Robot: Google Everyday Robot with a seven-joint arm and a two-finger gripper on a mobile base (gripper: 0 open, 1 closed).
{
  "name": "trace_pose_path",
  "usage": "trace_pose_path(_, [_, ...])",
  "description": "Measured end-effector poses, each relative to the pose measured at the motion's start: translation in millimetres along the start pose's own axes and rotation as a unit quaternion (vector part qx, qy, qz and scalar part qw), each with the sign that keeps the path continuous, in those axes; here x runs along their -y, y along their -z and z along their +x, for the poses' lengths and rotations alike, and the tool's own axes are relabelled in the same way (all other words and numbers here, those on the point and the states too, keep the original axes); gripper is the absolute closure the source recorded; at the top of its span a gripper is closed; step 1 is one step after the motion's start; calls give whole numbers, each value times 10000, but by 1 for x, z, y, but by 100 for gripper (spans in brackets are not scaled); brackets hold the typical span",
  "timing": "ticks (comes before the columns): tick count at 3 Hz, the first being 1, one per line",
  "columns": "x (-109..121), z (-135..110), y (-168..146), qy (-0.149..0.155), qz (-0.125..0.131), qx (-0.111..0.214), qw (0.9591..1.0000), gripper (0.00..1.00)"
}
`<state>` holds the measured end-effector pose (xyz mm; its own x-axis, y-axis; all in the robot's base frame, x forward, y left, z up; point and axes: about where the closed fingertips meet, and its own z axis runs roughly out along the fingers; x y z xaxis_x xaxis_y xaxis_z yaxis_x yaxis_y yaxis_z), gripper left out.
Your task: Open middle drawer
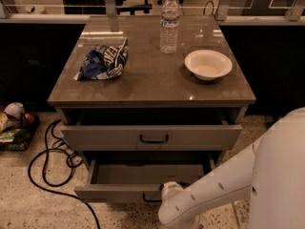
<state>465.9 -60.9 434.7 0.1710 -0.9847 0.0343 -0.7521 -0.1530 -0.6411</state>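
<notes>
The middle drawer [114,192] is the lower of the two grey-beige fronts I can see. It stands pulled out well past the one above, and its shallow plain tray [143,173] shows. A bit of its dark handle [151,199] peeks out at the front's centre. My gripper [167,193] is right at that handle, at the end of the white arm [214,192] that reaches in from the lower right. The wrist covers the contact point. The upper drawer [109,136] sits slightly out, with its loop handle [153,139] free.
On the cabinet top [152,85] lie a crumpled blue chip bag [102,61], an upright water bottle [169,24] and a white bowl [208,64]. A black cable [50,161] loops on the floor at the left, beside a small pile of items [14,123].
</notes>
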Motion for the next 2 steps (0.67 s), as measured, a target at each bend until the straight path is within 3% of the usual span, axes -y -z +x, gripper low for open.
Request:
trace_pose_path(1, [0,1,0,0,0,0,10000,100])
trace_pose_path(2, [0,2,0,0,0,0,10000,81])
